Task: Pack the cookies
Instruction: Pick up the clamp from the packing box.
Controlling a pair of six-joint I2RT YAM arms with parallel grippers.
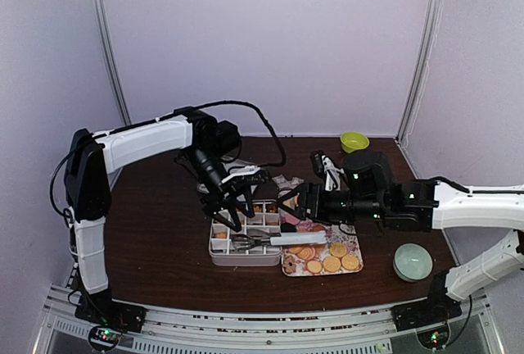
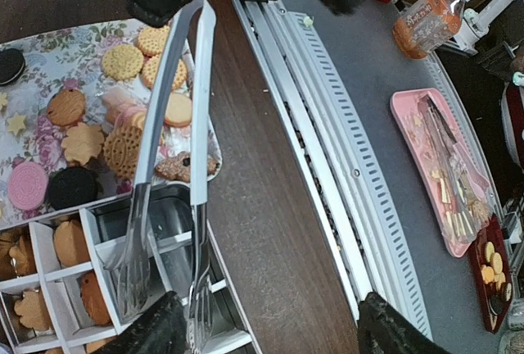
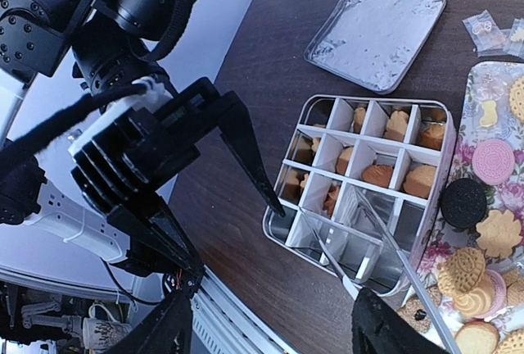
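Cookies [image 1: 323, 256] lie on the floral tray [image 1: 348, 239], golden, pink and dark ones [image 2: 123, 63]. More cookies [image 3: 381, 175] fill the far cells of the divided tin box [image 1: 219, 247]. Metal tongs [image 1: 274, 240] rest with their tips in the box's empty near cells [image 2: 168, 211] and their handle over the tray. My left gripper [image 1: 233, 215] hangs over the box's left end, open, and its left finger [image 2: 147, 329] is beside the tong tips [image 2: 199, 124]. My right gripper [image 1: 285, 202] is open above the box's back right, with nothing between its fingers [image 3: 393, 329].
The tin's lid [image 3: 377, 22] lies on the table behind the box, with small clear packets [image 3: 483, 30] beside it. A green bowl [image 1: 354, 141] stands at the back and a pale bowl [image 1: 412, 261] at the front right. The two grippers are close together.
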